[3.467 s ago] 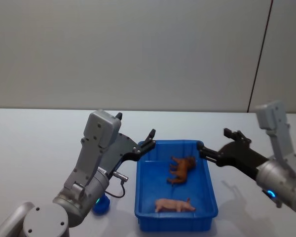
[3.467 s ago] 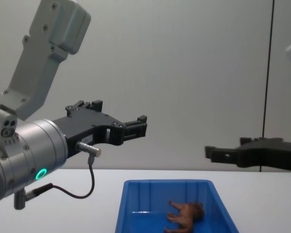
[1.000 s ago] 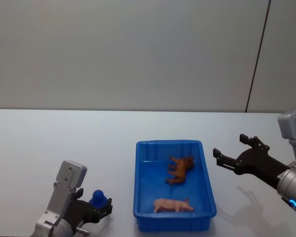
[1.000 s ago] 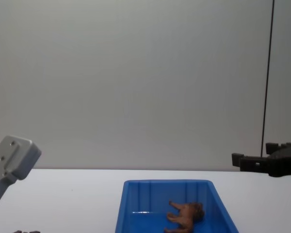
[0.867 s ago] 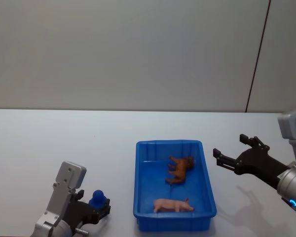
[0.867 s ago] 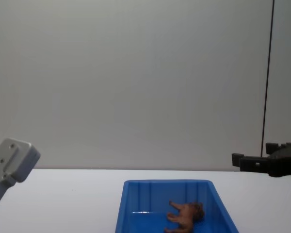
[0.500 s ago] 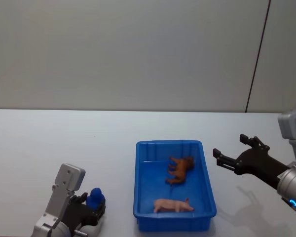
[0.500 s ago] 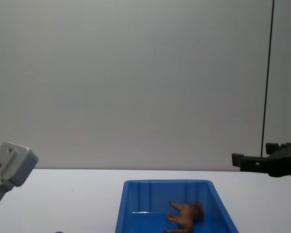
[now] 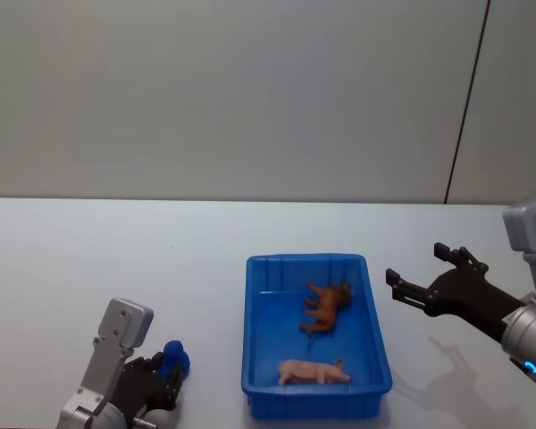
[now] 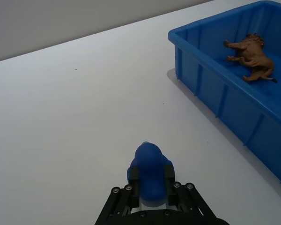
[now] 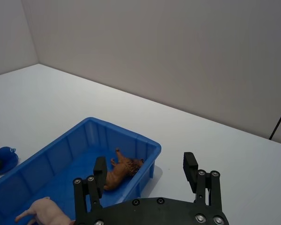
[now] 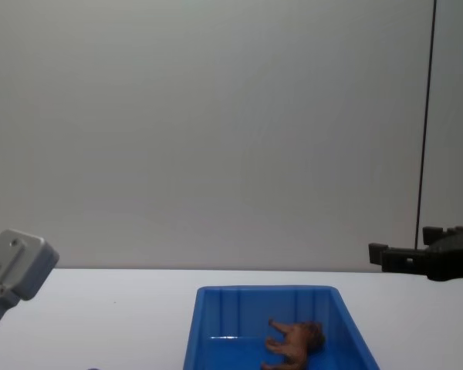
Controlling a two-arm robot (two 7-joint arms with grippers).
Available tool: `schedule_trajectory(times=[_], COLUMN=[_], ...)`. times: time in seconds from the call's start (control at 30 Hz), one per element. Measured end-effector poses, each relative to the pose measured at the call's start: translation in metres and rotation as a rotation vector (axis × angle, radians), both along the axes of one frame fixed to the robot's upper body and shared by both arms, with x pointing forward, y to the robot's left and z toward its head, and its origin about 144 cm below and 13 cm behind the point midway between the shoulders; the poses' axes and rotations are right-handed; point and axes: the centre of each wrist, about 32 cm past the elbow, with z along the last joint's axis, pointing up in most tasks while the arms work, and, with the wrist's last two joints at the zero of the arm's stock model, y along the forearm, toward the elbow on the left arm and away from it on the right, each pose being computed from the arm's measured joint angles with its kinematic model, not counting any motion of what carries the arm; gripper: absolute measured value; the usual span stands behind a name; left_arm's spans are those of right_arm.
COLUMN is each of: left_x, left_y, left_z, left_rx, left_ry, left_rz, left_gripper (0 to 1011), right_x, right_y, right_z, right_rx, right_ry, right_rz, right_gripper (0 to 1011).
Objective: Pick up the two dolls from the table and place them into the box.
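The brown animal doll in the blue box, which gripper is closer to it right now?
Right. The right gripper hangs open just past the box's right rim, level with the brown doll. The left gripper sits beyond the opposite wall, shut on a small blue toy.

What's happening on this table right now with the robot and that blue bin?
Both dolls lie inside the box: the brown animal toward the far end, the pale pink pig near the front wall. The left gripper sits low on the table beside the box, shut on a small blue toy. The right gripper hangs open above the table, right of the box.
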Motion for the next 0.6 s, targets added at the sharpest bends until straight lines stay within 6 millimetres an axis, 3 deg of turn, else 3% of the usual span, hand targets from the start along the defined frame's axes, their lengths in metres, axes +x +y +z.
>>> schedule_trajectory(times=[0.6], left_x=[0.0006], left_y=[0.0012], left_z=[0.0013], left_rx=[0.004], left_ry=[-0.007], left_rz=[-0.005], left_gripper=[192], right_x=[0.0], right_y=[0.0], right_z=[0.0], right_rx=[0.0], right_ry=[0.0], right_rz=[0.0], right_gripper=[1001])
